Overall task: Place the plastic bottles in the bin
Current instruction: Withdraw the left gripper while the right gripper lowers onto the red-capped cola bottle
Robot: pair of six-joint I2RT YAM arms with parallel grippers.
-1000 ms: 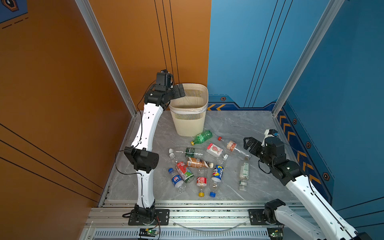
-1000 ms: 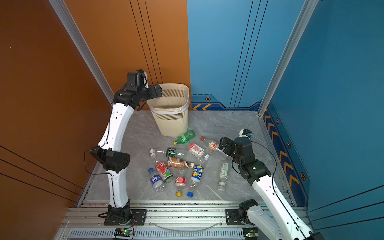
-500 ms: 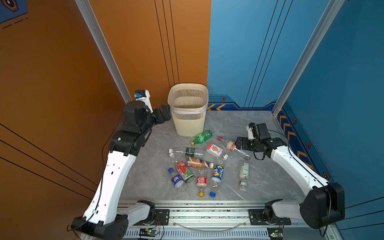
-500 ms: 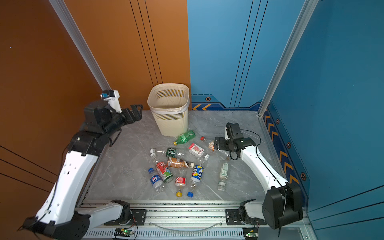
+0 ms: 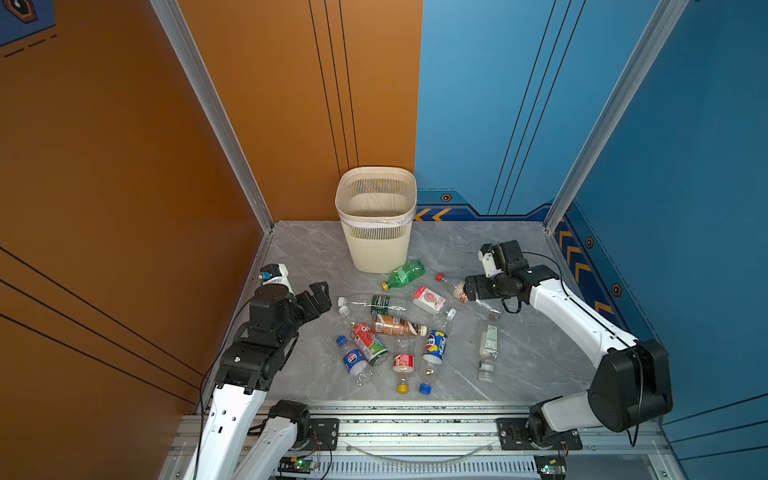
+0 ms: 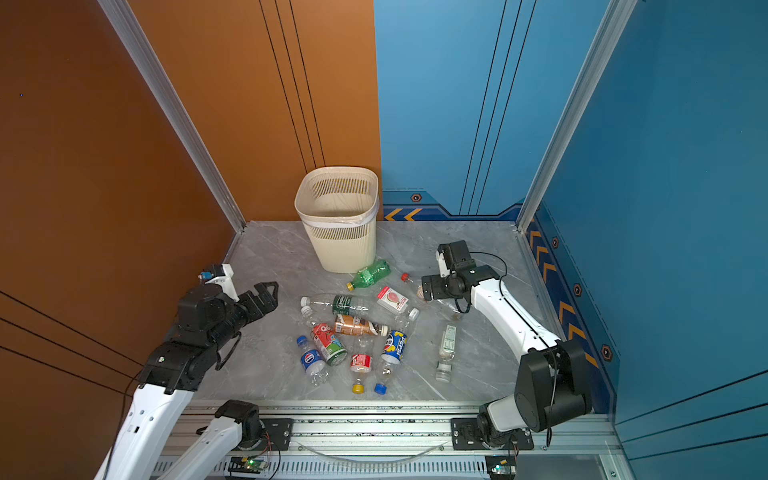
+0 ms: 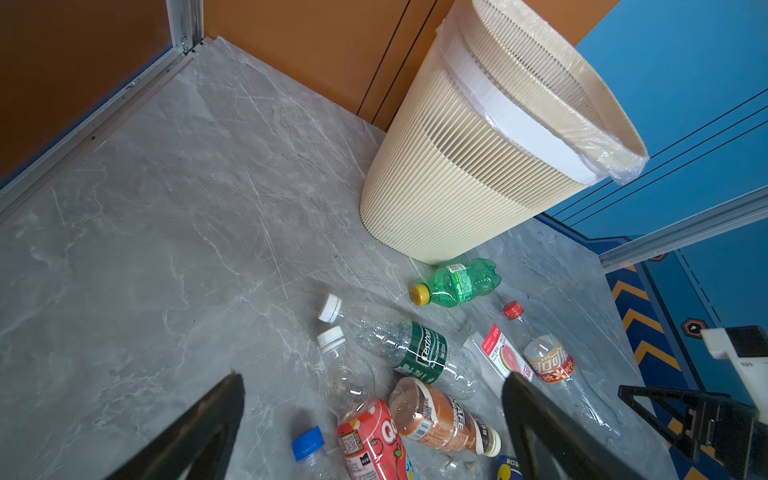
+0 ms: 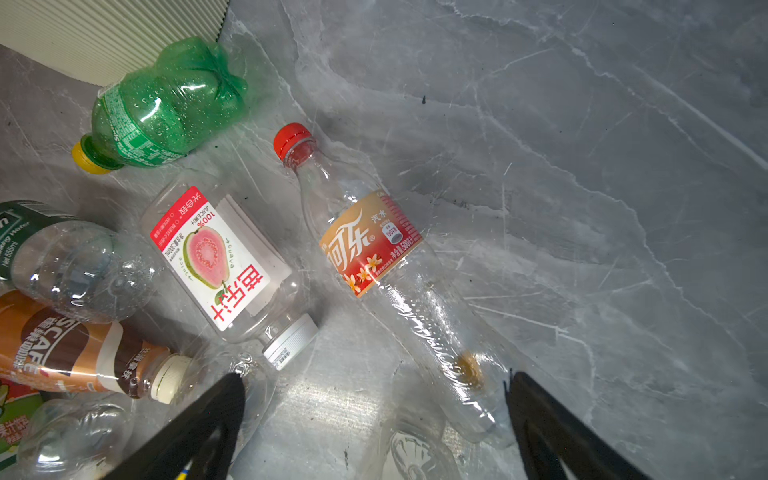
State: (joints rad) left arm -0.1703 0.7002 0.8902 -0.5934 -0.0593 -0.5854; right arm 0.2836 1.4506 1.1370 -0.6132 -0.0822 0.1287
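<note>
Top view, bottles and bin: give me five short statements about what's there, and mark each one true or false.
1. The bin stands upright on the grey surface. True.
2. The green bottle is inside the bin. False: it lies on the grey surface beside the bin's base.
3. The left gripper is open and holds nothing. True.
4. The right gripper is shut on the red-capped bottle. False: its jaws stand open, with the bottle's base end between them, ungripped.
5. The brown coffee bottle stands upright. False: it lies on its side among other bottles.
</note>
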